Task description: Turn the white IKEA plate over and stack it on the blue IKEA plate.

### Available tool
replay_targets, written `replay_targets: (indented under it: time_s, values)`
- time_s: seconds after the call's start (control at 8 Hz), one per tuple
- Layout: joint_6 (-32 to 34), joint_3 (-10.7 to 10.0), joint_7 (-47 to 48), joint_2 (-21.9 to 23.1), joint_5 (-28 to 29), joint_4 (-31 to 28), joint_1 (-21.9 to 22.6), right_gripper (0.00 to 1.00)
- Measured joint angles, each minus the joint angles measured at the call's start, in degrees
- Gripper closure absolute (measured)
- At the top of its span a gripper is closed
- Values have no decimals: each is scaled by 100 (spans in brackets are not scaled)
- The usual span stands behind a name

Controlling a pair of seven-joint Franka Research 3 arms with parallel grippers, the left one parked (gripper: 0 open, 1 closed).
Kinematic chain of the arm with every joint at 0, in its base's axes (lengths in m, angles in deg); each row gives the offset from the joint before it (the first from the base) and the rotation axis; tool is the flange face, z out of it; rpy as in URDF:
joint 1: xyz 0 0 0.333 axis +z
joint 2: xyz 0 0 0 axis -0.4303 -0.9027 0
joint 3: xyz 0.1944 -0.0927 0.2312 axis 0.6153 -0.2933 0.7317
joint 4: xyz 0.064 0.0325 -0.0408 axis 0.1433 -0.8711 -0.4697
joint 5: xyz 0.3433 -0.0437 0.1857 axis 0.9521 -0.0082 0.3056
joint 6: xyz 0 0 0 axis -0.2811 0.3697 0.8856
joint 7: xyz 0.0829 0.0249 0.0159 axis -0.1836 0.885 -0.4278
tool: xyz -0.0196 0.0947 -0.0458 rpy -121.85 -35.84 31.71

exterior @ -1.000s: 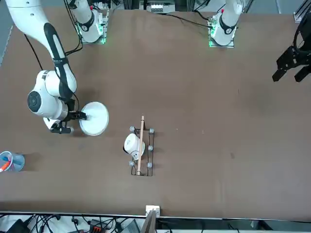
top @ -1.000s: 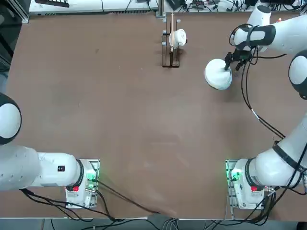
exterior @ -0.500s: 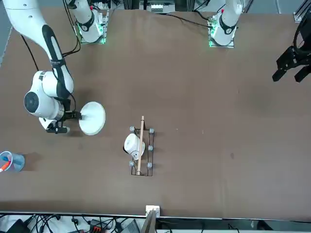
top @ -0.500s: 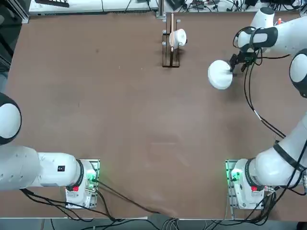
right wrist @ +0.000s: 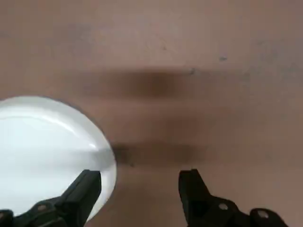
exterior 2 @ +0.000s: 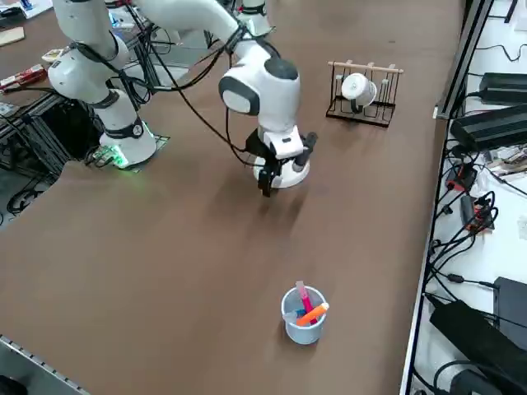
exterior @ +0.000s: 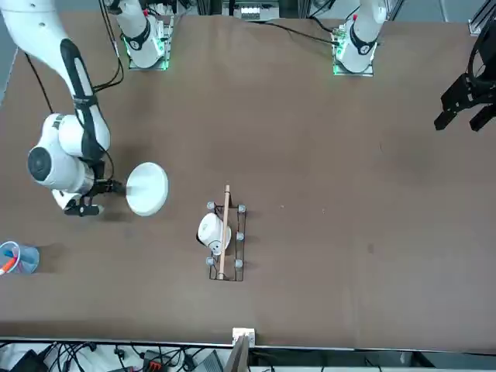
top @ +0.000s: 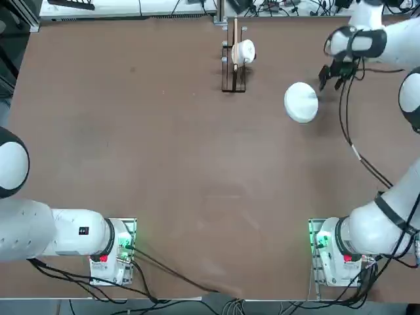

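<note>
The white IKEA plate (top: 301, 102) lies flat on the brown table at the far right, with nothing holding it; it also shows in the front view (exterior: 147, 188) and the wrist view (right wrist: 47, 151). My right gripper (top: 332, 79) hovers just beside its rim, on the side away from the table's middle, open and empty (exterior: 96, 198) (right wrist: 139, 189). In the right side view the gripper (exterior 2: 284, 164) covers most of the plate (exterior 2: 300, 174). The blue IKEA plate is not visible in any view.
A wooden rack (top: 233, 72) holding a small white cup (top: 245, 51) stands at the far edge, left of the plate. A clear blue cup (exterior 2: 303, 316) with an orange item stands near the table's right edge (exterior: 18, 257).
My right gripper was open at the white plate's rim a second ago. It has drawn back to the right and far side; the plate stays on the table.
</note>
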Motion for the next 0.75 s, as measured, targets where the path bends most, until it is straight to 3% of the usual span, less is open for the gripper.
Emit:
replay_targets:
  time_s: [0.75]
  values:
    - [4336, 83, 0, 828, 208, 3071, 65, 0]
